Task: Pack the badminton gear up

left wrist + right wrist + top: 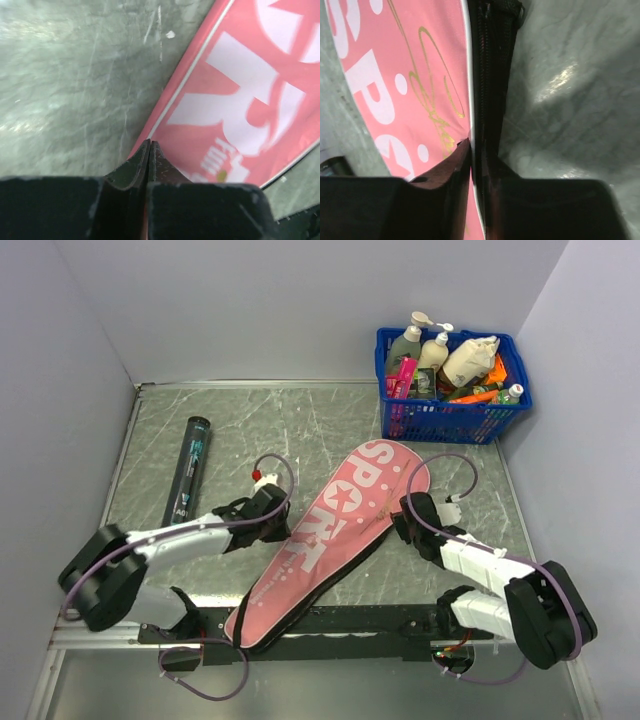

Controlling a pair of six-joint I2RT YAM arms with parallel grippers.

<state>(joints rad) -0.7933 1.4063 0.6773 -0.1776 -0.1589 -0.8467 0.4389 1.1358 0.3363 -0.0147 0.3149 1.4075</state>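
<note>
The long pink racket cover (330, 530), lettered "SPORT", lies diagonally on the table and looks closed. My left gripper (286, 523) is at its left edge. In the left wrist view the gripper (150, 144) has its jaws pressed together over the cover's (240, 100) white-piped rim, with a pink sliver between them. My right gripper (406, 518) is at the cover's right edge. There the gripper (477, 147) is slightly open around the black zipper band (487, 75) beside the pink face (410, 75). A slim black tube (190, 468) lies apart at the left.
A blue plastic basket (450, 422) of bottles stands at the back right corner. Grey walls close in the marbled table (300, 420) on three sides. The cover's narrow end reaches the table's front rail between the arm bases.
</note>
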